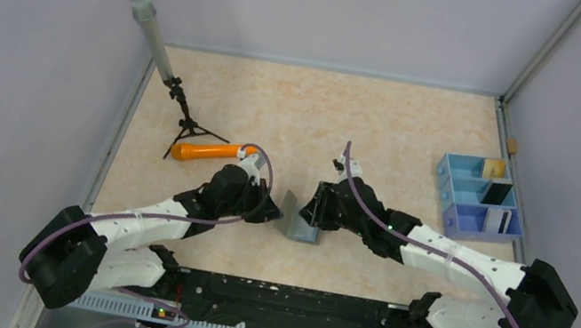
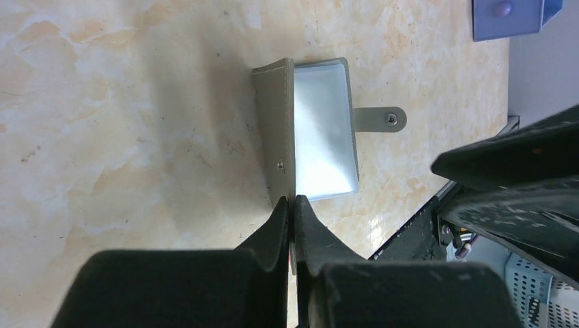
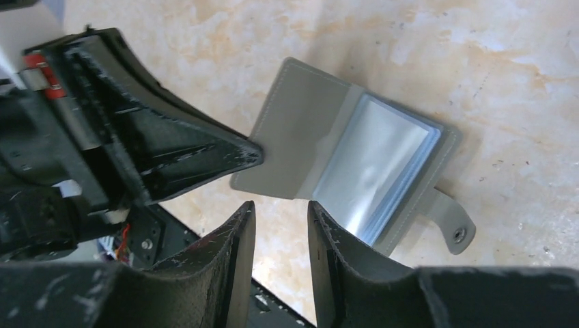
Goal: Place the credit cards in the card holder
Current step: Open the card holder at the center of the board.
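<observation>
One desk point(image 1: 350, 111); two arms, the left arm point(image 1: 141, 223) and the right arm point(image 1: 459, 261); two end effectors, the left end effector point(image 2: 292, 199) and the right end effector point(image 3: 281, 205), with two fingers on each; one grey card holder point(image 3: 300, 130), with one snap tab; one blue and lilac compartment tray point(image 1: 462, 221); three credit cards can be counted in it, one yellow card, one black card point(image 1: 495, 194) and one white card point(image 1: 505, 222); any further ones are too small to tell; one orange stick point(image 1: 208, 151); one small black tripod point(image 1: 190, 126); one grey pole point(image 1: 153, 36); one small brown object point(image 1: 512, 147).
</observation>
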Available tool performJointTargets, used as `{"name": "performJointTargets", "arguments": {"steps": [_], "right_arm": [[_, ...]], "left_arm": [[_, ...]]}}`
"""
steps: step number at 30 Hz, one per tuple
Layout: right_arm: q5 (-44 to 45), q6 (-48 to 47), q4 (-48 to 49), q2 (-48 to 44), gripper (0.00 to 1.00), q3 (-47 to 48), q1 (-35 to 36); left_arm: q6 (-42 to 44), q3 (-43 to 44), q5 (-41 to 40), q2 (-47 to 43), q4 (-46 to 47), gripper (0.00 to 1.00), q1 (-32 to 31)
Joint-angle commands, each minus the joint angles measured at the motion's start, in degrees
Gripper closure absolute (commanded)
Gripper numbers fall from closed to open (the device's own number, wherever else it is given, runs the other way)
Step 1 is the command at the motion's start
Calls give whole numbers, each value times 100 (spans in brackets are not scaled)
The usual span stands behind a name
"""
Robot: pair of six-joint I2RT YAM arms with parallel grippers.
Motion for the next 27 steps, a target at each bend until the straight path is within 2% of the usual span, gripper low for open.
{"name": "performJointTargets", "arguments": {"steps": [1, 9, 19, 27], "right_arm": [[394, 283, 104, 189, 67, 52, 72], [827, 538, -321, 358, 61, -104, 62], [900, 796, -382, 778, 61, -260, 63], [781, 836, -42, 832, 62, -416, 64]], "left_arm": [[-30, -62, -162, -9, 135, 100, -22], [18, -82, -256, 122, 61, 100, -22], [29, -55, -274, 81, -12, 100, -14], [29, -51, -283, 35, -37, 100, -15]]}}
